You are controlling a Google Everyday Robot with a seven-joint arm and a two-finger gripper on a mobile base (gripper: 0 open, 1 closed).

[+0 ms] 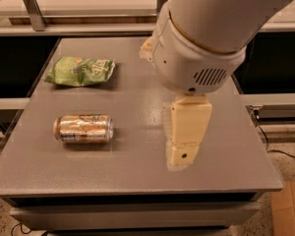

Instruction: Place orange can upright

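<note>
Green chip bag is lying flat far-left on the grey counter, well apart from the claw hanging over its right side, cardboard sitting on the floor beside.

You're seeing warm overhead light, soft glare on the table beside the gripper hanging over its right half, glints along the orange can, short shadows underneath.
</note>
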